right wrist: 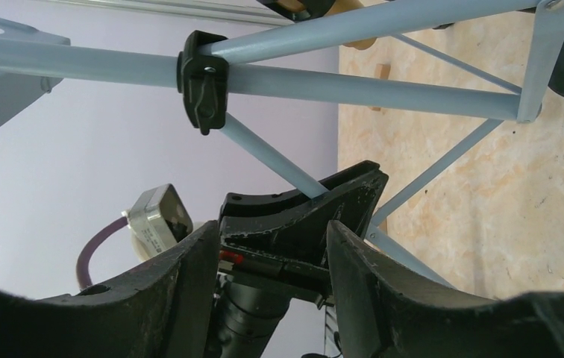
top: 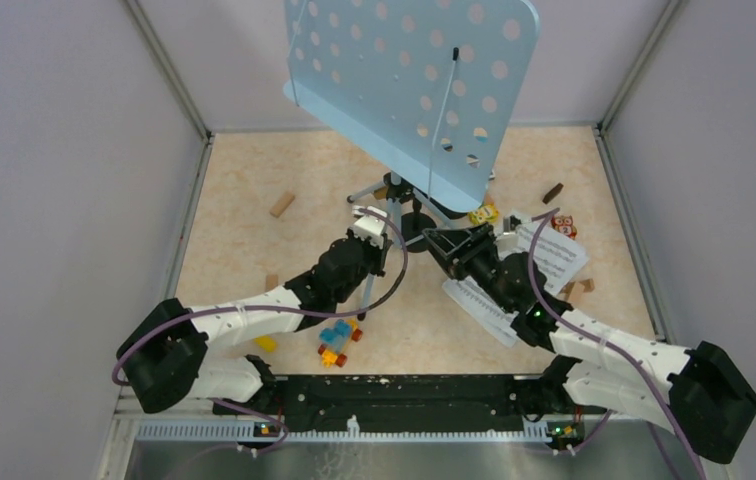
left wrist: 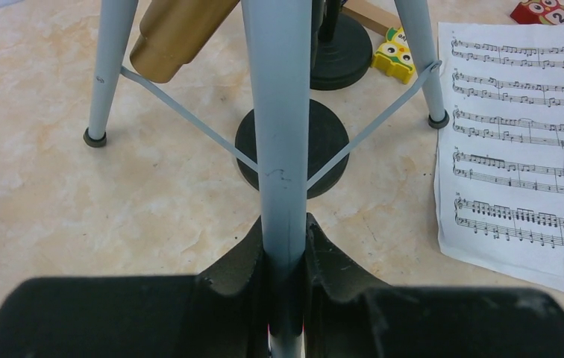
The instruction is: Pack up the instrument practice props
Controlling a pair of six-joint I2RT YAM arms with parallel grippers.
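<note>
Left claw (left wrist: 286, 250): clamped on a tube of the pale-blue perforated metal music rack with tripod legs (top: 404, 70). Both black fingers (left wrist: 245, 261) press the tube's sides, and the tube runs straight through the grip.
Right claw (right wrist: 271, 231): jaws apart, nothing between them. Its black fingers (right wrist: 174, 291) hang near the rack's lower frame, apart from it, with the left claw's black body showing beyond the gap.
Claw surfaces: matt black, slightly scuffed, with curved inner faces.
Rack, upper part: flat sheet-metal desk with rows of round holes, a rounded corner and a folded lip along its lower edge.
Rack, lower part: smooth round tubes with small black rubber feet, and thin flat strips as braces. A black plastic collar (right wrist: 204, 78) sits where the legs meet the centre pole.
Rack, position: far middle of the beige speckled table (top: 244, 250), between the two claws, with the desk high above.
Gold microphone (left wrist: 178, 33): glossy metallic cylinder, tilted, seen between the rack's legs.
Black round-based mic holders (left wrist: 316, 142): one disc lies on the table just behind the gripped tube, the second (left wrist: 342, 56) farther back.
White sheet-music pages (left wrist: 518, 142): flat paper printed with staves, lying on the table to the right of the rack's feet. Another page (top: 479, 308) is near the right arm.
Small colourful toy-block car (top: 335, 340): near the left arm's forearm.
Yellow owl block (left wrist: 395, 56): touching the farther disc.
Little wooden block (top: 281, 205): on the table left of the rack, well apart from it.
</note>
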